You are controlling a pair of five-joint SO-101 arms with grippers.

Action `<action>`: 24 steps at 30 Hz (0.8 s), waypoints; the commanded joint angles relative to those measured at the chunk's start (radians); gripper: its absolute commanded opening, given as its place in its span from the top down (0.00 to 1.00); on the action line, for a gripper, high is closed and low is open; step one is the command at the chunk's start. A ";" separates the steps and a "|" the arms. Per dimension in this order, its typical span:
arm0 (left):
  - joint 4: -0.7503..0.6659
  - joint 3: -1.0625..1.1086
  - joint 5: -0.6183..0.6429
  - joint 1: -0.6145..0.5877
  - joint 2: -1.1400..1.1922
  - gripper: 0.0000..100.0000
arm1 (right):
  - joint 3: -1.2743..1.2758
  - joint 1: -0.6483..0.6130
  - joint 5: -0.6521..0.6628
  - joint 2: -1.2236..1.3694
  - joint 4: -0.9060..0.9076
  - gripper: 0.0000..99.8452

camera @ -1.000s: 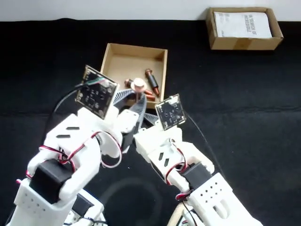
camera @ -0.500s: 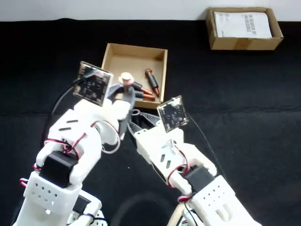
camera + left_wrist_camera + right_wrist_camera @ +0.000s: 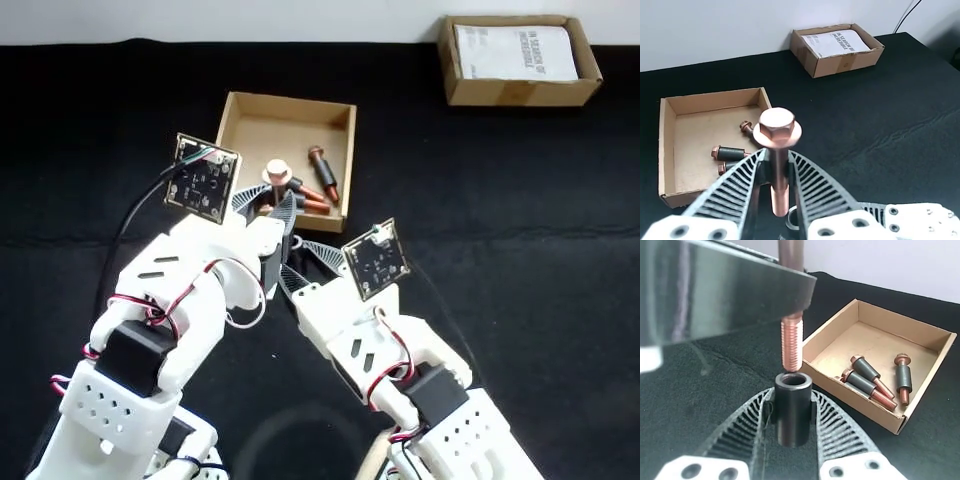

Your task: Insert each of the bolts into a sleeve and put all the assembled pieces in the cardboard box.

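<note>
Over the last second the left gripper [image 3: 776,155] shifted its bolt [image 3: 777,132] slightly sideways by the cardboard box [image 3: 288,99] and partway back. The right gripper [image 3: 793,399] stayed by the box's near wall. The threaded tip now hangs just above the mouth of the sleeve [image 3: 793,422] — lined up, not yet in. Each pair of jaws is clamped snug, the left on the bolt's shank, the right on the upright sleeve. I'd say insertion comes next. Four assembled pieces [image 3: 866,380] lie inside the box. The table [image 3: 520,250] is black cloth — a second box [image 3: 515,93] sits beyond the cardboard box, by a white wall [image 3: 250,18].
</note>
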 commanded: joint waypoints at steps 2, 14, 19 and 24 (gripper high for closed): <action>-0.025 -0.013 0.008 0.018 -0.015 0.99 | -0.004 -0.007 0.011 -0.025 -0.002 0.99; 0.034 -0.059 0.051 0.022 -0.016 0.99 | -0.013 -0.005 0.009 0.021 -0.002 0.99; 0.077 -0.079 0.058 0.022 -0.016 0.99 | -0.022 -0.005 0.009 0.038 -0.042 0.99; 0.077 -0.079 0.058 0.022 -0.016 0.99 | -0.025 -0.007 0.009 0.039 -0.045 0.99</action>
